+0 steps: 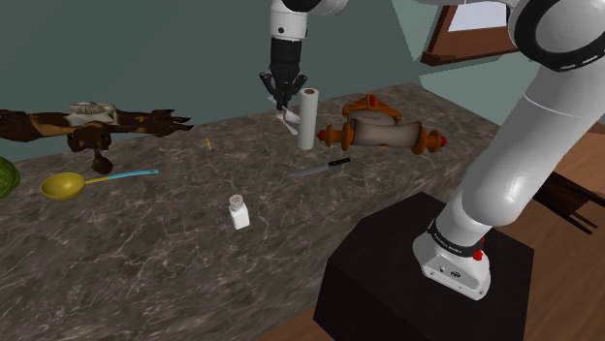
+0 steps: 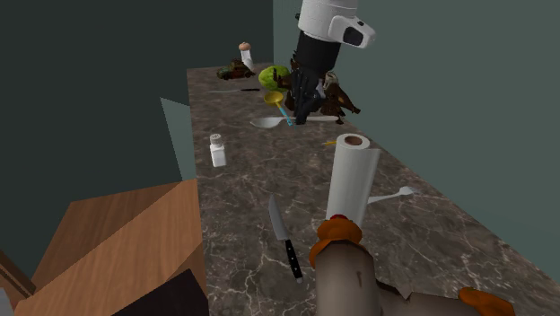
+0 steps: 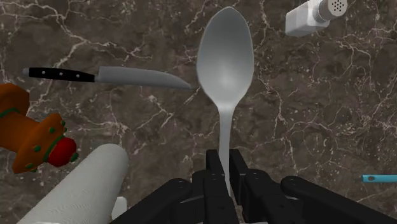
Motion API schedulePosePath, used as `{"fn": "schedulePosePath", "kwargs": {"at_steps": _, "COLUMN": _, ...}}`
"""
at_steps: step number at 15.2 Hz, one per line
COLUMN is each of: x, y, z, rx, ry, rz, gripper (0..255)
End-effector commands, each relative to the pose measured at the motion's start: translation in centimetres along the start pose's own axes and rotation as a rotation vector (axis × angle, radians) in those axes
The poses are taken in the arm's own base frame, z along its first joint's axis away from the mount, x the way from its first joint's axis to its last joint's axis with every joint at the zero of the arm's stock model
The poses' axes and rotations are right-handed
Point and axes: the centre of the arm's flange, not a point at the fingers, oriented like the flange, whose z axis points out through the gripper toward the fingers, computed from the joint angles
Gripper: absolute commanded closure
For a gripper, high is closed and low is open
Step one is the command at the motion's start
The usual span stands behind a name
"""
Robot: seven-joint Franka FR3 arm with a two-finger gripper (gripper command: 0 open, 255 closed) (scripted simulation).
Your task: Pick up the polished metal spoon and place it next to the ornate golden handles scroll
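My gripper (image 3: 224,168) is shut on the thin handle of a polished grey spoon (image 3: 225,57), whose bowl points away from the fingers, well above the marble counter. In the shoulder view the gripper (image 1: 283,97) hangs just left of a white paper roll (image 1: 308,118), the spoon (image 1: 288,118) dangling under it. The scroll (image 1: 380,131), with orange-gold ornate handles, lies on the counter right of the roll. Its handle end (image 3: 35,137) shows beside the gripper. In the second exterior view the gripper (image 2: 302,112) hovers beyond the roll (image 2: 352,179), and the scroll (image 2: 359,278) is nearest the camera.
A black-handled knife (image 1: 320,170) lies in front of the roll. A white shaker (image 1: 238,211) stands mid-counter. At the shoulder view's left are a yellow ladle (image 1: 78,182) and a dark brown object (image 1: 87,126). A white spoon-like utensil (image 2: 392,194) lies behind the roll.
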Motion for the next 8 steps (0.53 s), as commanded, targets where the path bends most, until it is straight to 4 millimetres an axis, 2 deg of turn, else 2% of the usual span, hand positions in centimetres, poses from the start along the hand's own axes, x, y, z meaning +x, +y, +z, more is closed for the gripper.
{"fn": "schedulePosePath", "kwargs": {"at_steps": 1, "x": 0.0, "y": 2.7, "z": 0.0, "rx": 0.0, "ry": -0.001, "rz": -0.001, "gripper": 255}}
{"fn": "schedulePosePath", "kwargs": {"at_steps": 8, "x": -0.5, "y": 11.8, "z": -1.4, "rx": 0.0, "ry": -0.001, "rz": -0.001, "gripper": 255}}
